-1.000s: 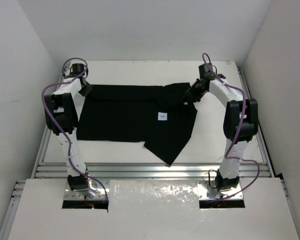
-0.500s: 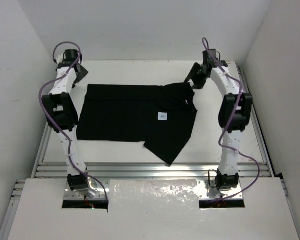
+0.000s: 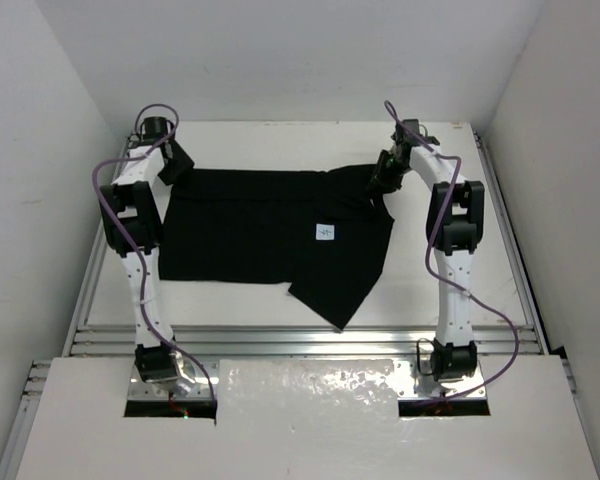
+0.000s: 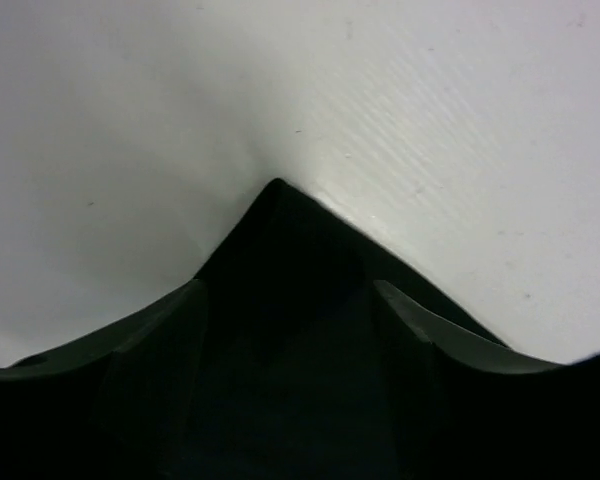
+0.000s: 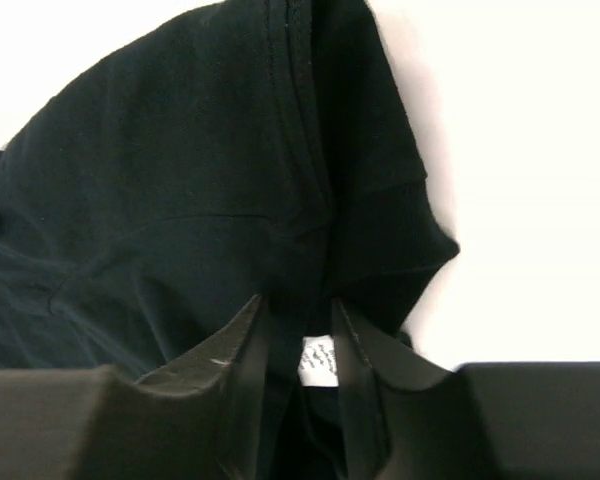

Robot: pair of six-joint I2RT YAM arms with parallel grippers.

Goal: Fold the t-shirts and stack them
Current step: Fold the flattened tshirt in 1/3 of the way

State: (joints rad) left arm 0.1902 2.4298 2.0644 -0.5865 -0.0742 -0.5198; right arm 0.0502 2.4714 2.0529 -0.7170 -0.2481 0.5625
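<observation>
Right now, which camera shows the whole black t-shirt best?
The top external view: it shows the whole t-shirt lying on the table. The left wrist sees only one corner; the right wrist sees only bunched cloth around a white tag.

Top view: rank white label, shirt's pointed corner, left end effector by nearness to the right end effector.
From the right end effector:
1. white label, mid-shirt.
2. pointed corner, near side.
3. left end effector, far left.

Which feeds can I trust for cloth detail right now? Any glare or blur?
Top view: even light, t-shirt a flat black mass, glare on the near shiny panel. Left wrist: soft focus, fingers merge with cloth. Right wrist: table blown out, seams sharp.
</observation>
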